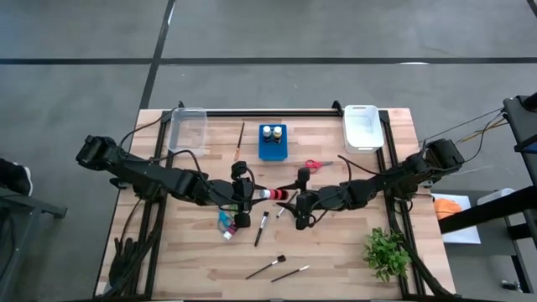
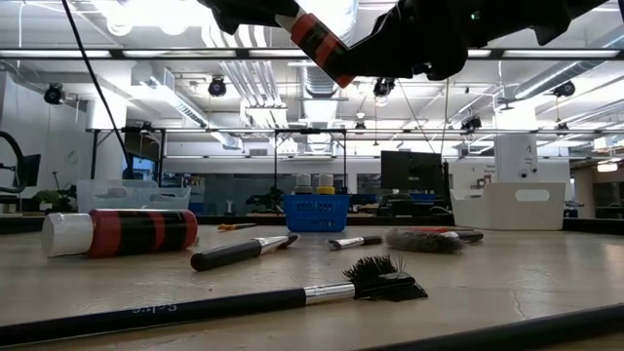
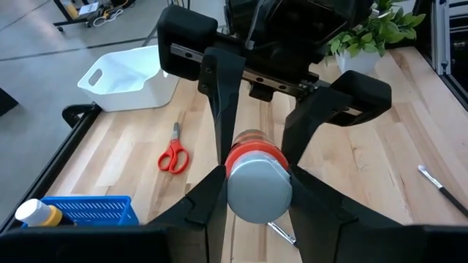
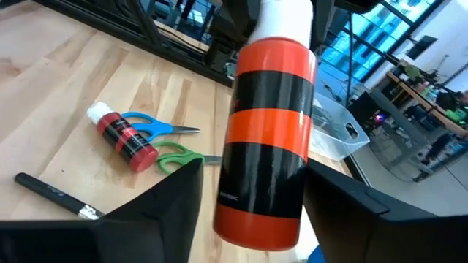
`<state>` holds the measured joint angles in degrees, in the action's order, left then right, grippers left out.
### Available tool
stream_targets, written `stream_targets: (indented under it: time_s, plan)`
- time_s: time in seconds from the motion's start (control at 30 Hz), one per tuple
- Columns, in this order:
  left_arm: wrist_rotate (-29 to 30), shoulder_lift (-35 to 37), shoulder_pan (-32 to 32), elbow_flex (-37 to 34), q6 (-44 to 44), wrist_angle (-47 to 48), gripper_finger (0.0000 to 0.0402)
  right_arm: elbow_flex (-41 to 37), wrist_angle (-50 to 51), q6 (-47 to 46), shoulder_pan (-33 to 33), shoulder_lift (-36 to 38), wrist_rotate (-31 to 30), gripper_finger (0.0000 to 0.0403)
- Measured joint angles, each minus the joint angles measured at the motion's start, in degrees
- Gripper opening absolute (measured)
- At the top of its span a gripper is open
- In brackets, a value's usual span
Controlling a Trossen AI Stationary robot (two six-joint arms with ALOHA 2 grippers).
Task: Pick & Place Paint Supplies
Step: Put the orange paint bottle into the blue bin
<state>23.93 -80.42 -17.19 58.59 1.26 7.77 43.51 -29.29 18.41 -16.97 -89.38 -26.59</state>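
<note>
**Striped paint bottle held in the air between both arms**

The left end effector [image 1: 252, 194] is clamped on the white-capped end of a red-and-black striped paint bottle [image 1: 270, 194], which hangs clear of the tabletop [image 1: 336, 252], in front of the blue bottle holder [image 1: 273, 143]. In the left wrist view its fingers [image 3: 208, 208] press both sides of the cap. The right end effector [image 1: 294, 201] sits at the bottle's other end; in the right wrist view its fingers [image 4: 172, 193] flank the striped body with a gap on each side, so it stands open around the bottle without gripping.

A second striped paint bottle [image 4: 121, 135] lies on the tabletop in front of the holder and toward the left arm's side, touching blue-handled scissors [image 4: 146, 124] and green-handled scissors [image 4: 175, 155]. Red-handled scissors [image 1: 313, 165] lie just beside the holder on the right arm's side. One brush [image 1: 241, 141] lies just beside the holder on the left arm's side. Other brushes [image 1: 261, 227] lie well in front of it.
</note>
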Motion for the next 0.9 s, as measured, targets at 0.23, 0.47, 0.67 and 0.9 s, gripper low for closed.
stream_targets:
  time_s: [0.23, 0.47, 0.67, 0.9]
  plan:
    - [0.04, 0.00, 0.04, 0.00, 0.00, 0.11, 0.0122, 0.00, 0.38, -0.15, 0.04, -0.02, -0.61, 0.0144]
    - [-0.84, 0.00, 0.04, -0.07, -4.72, 0.09, 0.0162, 0.00, 0.47, 0.08, 0.04, -0.05, -0.56, 0.0127]
    - [4.04, 0.00, -0.02, -0.09, -11.28, 2.66, 0.0244, -0.01, 1.19, -0.03, 0.02, -0.11, -0.66, 0.0125]
    - [8.88, 0.00, -0.13, -0.67, -14.46, 11.64, 0.0280, -0.02, 3.24, -0.68, -0.11, -0.11, 0.07, 0.0124]
